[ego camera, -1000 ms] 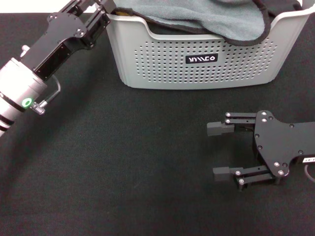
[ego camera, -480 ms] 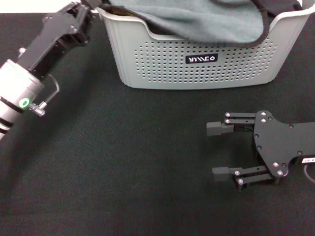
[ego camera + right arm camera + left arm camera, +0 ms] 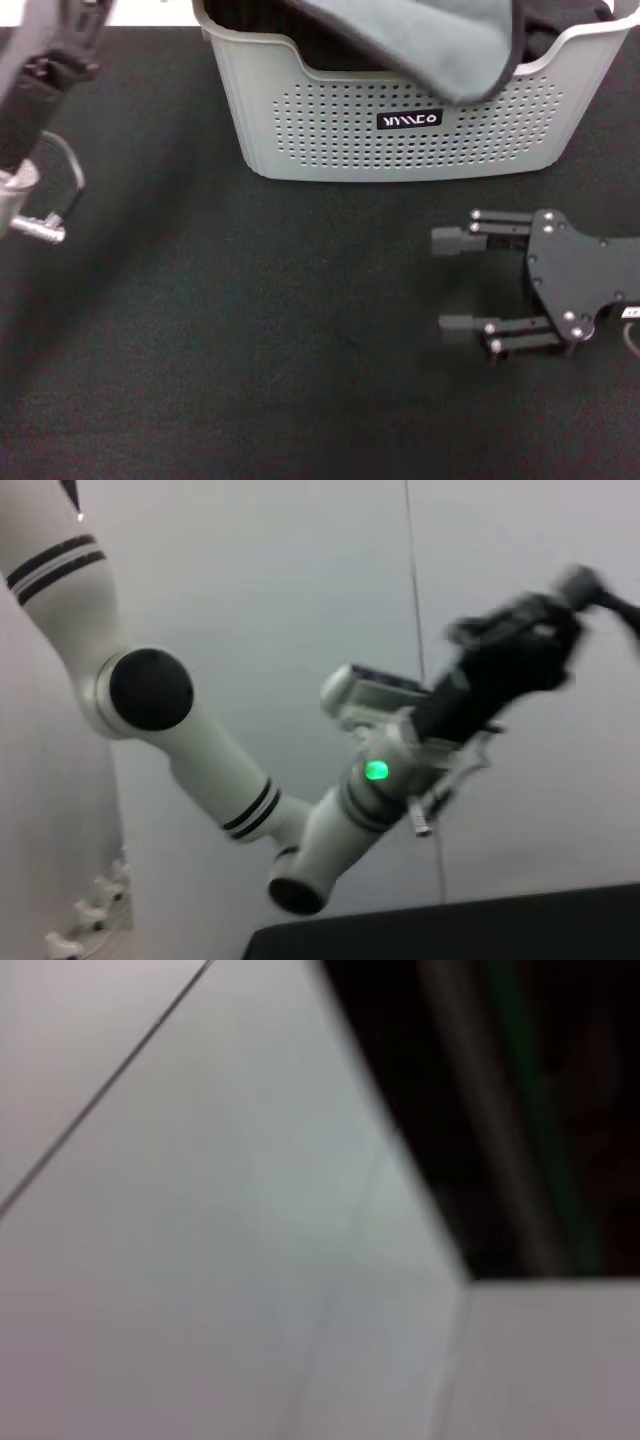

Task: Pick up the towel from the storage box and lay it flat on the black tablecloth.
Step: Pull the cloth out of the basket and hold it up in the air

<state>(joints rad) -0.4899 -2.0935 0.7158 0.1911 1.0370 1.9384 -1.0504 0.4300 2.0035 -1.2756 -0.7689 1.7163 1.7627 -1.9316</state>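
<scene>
The towel [image 3: 440,40] is seen draped over the storage box [image 3: 400,140] rim, not yet lifted out. The left pincer is closed; the right pincer [image 3: 455,283] lies spread on the black tablecloth [image 3: 250,330]. A lift clear seems needed next.

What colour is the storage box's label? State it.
Black with white lettering, on the storage box label; clearest in the head view.

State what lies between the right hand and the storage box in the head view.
Only bare black tablecloth lies between the open right hand and the storage box; the head view shows nothing else on that stretch.
</scene>
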